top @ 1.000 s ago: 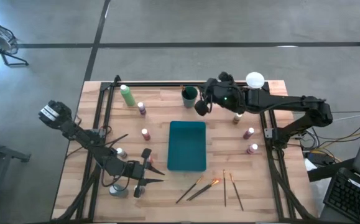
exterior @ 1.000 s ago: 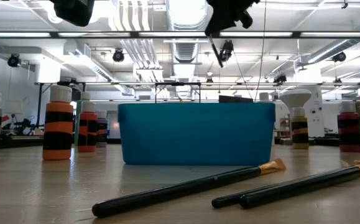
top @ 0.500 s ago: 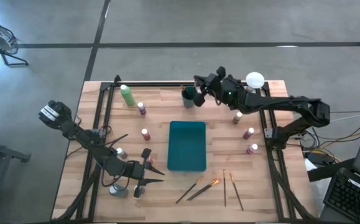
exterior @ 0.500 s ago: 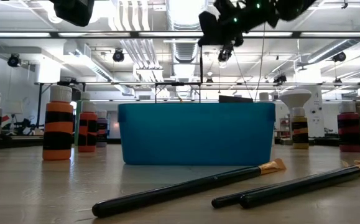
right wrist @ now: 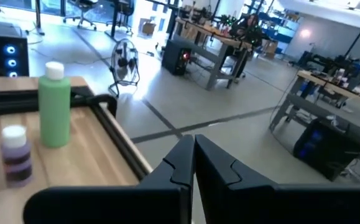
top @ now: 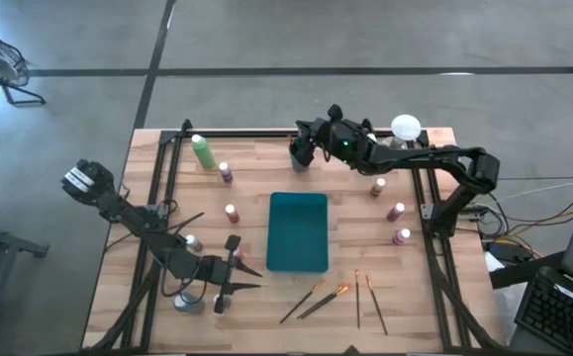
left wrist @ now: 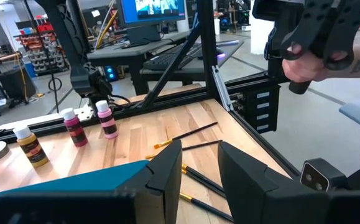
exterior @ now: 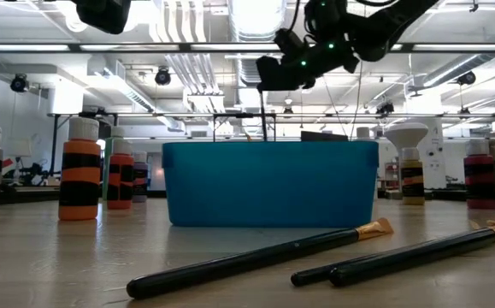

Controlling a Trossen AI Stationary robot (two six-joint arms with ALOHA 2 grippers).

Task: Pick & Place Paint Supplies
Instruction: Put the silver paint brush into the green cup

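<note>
My right gripper point(top: 303, 155) hangs over a dark cup point(top: 300, 148) at the table's far side, shut on a thin brush point(exterior: 265, 128). The brush hangs straight down in the low view. My left gripper point(top: 244, 275) waits open near the table's near-left part, beside small bottles point(top: 193, 242). Several brushes point(top: 318, 297) lie flat on the wood near the near edge. A green bottle point(top: 203, 150), a purple one point(top: 226, 172) and a red one point(top: 232, 213) stand left of the teal tray point(top: 298, 259). More bottles point(top: 396, 212) stand to its right. My right gripper pinches the brush between its two shut fingers point(right wrist: 173, 165), coming from the side. The brush's shaft point(exterior: 265, 120) hangs upright below the fingers. Its lower end is hidden behind the tray in the low view, and in the high view the gripper covers the place of contact.
A white-domed object point(top: 405, 127) stands at the far right corner behind my right arm. Black frame rails point(top: 163, 188) run along the table's left and right sides. A person's hand on a controller point(left wrist: 304, 53) shows beyond the table. Bare wood lies between the tray and the right-hand bottles.
My right gripper has moved toward the table's left and far edge and come down over the dark cup. The brush it carries, slanted at first, now hangs upright and lower. My left arm has kept still.
</note>
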